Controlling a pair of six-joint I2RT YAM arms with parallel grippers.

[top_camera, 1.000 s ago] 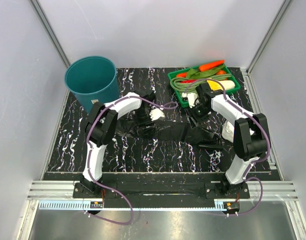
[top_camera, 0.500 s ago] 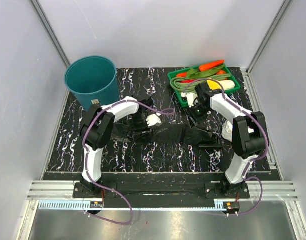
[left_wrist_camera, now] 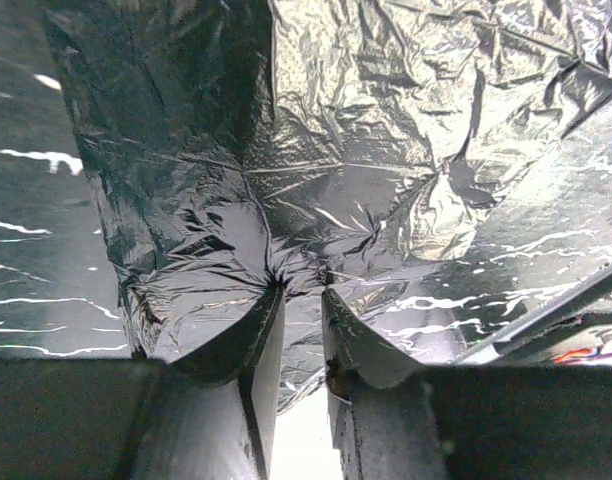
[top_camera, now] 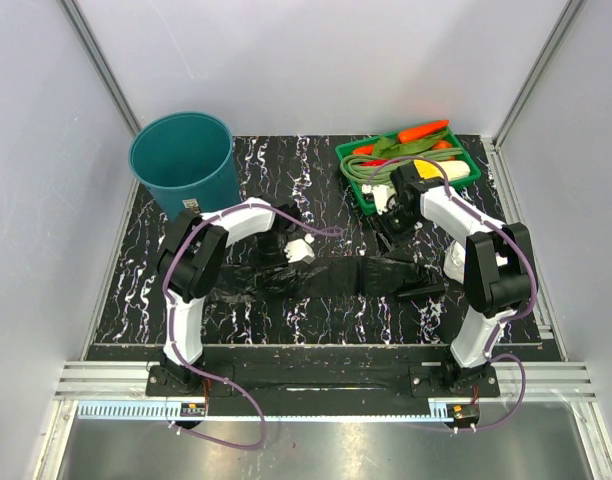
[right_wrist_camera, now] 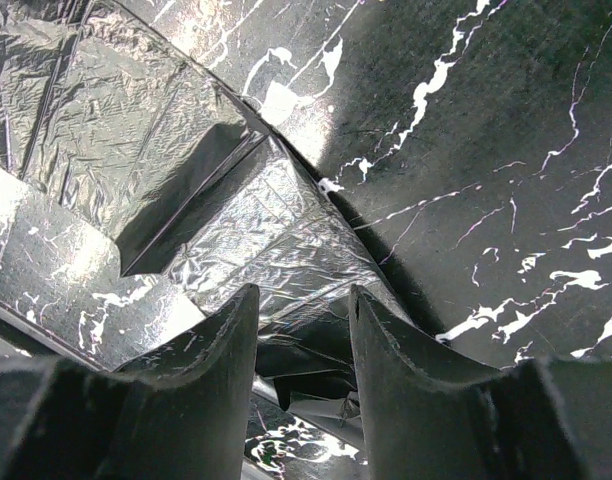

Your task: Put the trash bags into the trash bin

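The trash bags (top_camera: 331, 276) lie across the table (top_camera: 316, 318) before me. The trash bin (top_camera: 191, 185) stands behind their left end, and the vegetable tray (top_camera: 473, 175) behind their right end.

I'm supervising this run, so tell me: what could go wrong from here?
1. The left jaws pinch only a small pucker of the thin trash bag; it may slip or tear when lifted.
2. The bag's other end lies loose below the open right jaws; a pull toward the trash bin could leave it trailing.

Lab booth: white walls (top_camera: 316, 70), aluminium rail (top_camera: 96, 380)
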